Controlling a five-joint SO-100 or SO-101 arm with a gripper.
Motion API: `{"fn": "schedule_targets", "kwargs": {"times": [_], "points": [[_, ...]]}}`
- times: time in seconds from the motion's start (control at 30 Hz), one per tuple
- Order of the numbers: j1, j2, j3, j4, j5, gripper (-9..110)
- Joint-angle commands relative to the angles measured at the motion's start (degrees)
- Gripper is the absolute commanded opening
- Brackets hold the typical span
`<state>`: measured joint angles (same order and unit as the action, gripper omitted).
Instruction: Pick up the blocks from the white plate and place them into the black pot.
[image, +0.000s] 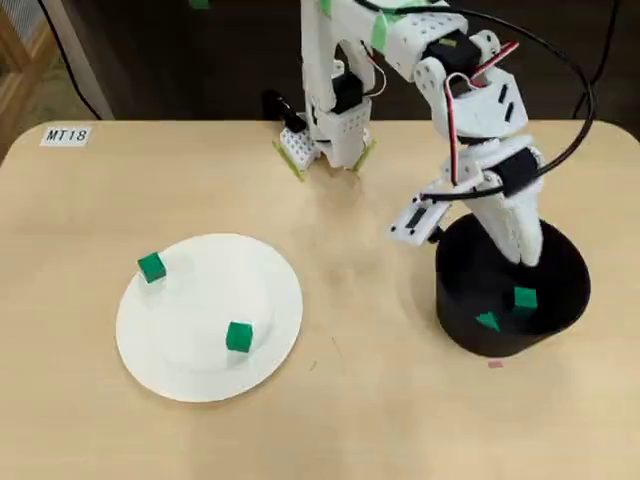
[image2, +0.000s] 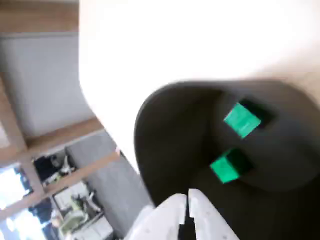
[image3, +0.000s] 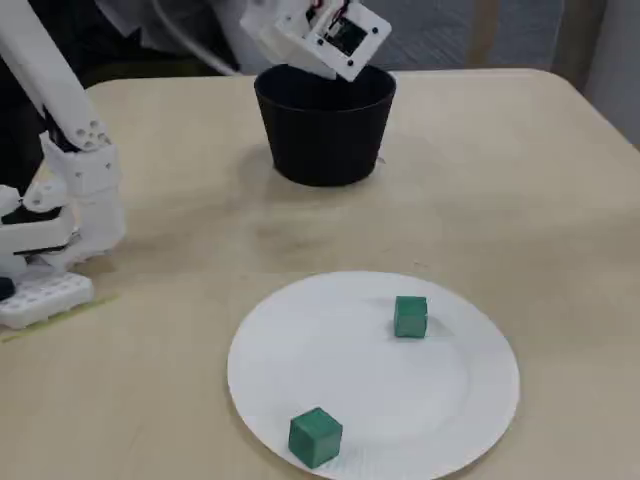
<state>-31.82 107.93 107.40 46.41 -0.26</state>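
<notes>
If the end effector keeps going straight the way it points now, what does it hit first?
Probably the black pot's inner floor: the end effector points down into it, the green blocks off to one side. Depth is unclear.

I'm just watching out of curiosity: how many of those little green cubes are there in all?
4. Two lie on the white plate: one near its rim, one nearer the middle. Two sit inside the black pot: and. The gripper holds none.

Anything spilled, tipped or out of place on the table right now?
Nothing stands out. Two green blocks lie inside the upright black pot, two more sit on the white plate, and none is on the table. The end effector is over the pot, empty.
</notes>
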Motion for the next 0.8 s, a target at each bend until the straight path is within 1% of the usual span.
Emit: {"fn": "schedule_targets", "kwargs": {"times": [0.0,0.2,0.4,0.57,0.77], "points": [[7.8,2.2,-6.7,7.4,-1.4,-2],[27.7,-1.1,-17.0,20.5,-2.8,-2],[44.4,-13.4,-27.9,32.5,-3.3,-2],[55.5,-20.7,-30.2,38.7,-0.7,-2],[64.1,-23.6,-30.3,41.7,4.7,-2]]}}
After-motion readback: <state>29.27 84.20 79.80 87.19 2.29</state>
